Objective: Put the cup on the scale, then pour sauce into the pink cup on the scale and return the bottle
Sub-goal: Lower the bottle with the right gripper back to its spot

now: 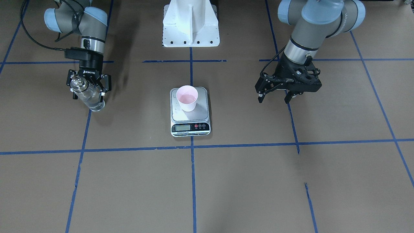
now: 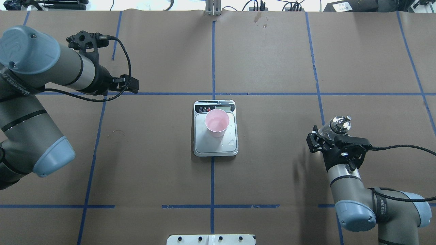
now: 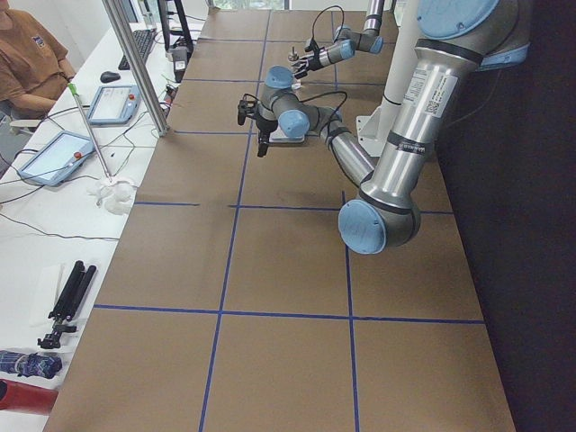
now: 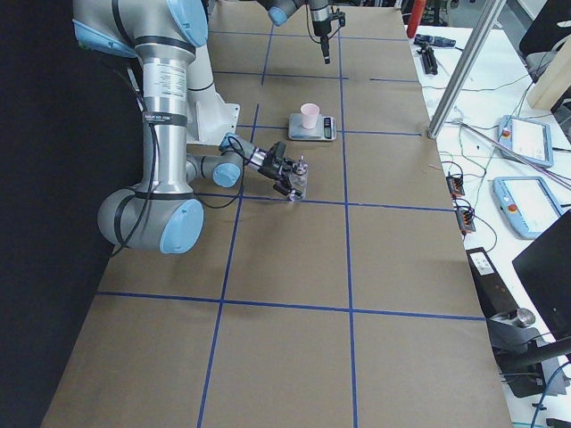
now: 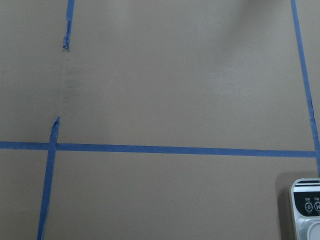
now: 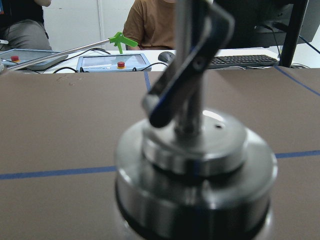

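Fingers (image 1: 106,84) of my right gripper (image 1: 90,87) are opening around the bottle (image 1: 90,98), on either side of its clear glass body just below the silver pour-spout cap (image 1: 77,83). The bottle stands roughly upright, low over the table (image 1: 136,181) on my right side, well apart from the scale. I cannot tell whether its base touches the table. The sauce (image 1: 93,102) inside is clear and colourless, and its level is hard to make out. In my right wrist view the cap (image 6: 195,165) fills the picture, close and blurred.

Farther out, at the middle of the table, sits the scale (image 2: 214,149), its black display panel facing away from me. The pink cup (image 2: 217,123) stands upright on the steel plate, toward the display end. A few wet spots (image 2: 231,142) lie on the plate beside the cup.

Farther still, on my left, my left gripper (image 1: 273,98) hangs above the table with its fingers (image 1: 259,97) spread apart and nothing between them. My left wrist view shows brown table covering, blue tape lines (image 5: 160,149) and one corner of the scale (image 5: 307,210).

Beyond the table's far edge is a desk with tablets (image 6: 112,61) and a person (image 6: 150,22) in a brown shirt.
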Tool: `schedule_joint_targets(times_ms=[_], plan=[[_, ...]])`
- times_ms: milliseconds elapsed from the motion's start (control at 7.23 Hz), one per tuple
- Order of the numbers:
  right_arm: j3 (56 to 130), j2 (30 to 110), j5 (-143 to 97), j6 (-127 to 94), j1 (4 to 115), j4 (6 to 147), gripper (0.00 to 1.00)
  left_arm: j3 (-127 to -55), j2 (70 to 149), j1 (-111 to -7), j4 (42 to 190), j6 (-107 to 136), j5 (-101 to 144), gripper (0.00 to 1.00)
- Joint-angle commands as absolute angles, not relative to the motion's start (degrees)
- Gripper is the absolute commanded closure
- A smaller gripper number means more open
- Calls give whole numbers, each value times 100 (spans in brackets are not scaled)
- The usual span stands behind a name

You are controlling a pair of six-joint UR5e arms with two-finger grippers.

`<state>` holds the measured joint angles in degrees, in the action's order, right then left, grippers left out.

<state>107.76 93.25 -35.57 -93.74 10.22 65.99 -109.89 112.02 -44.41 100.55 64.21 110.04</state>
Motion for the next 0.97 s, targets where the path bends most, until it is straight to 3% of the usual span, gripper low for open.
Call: schedule_joint_targets(times_ms=[0,830], plan=[[10863,9316,-3568,-9369,1020,6583,0,-10995,11206,-4438,10055,6425,11004,0],[11336,9789,-3568,-9378,529,6557,0,-11056,11224,-4447,10028,6434,11013,0]])
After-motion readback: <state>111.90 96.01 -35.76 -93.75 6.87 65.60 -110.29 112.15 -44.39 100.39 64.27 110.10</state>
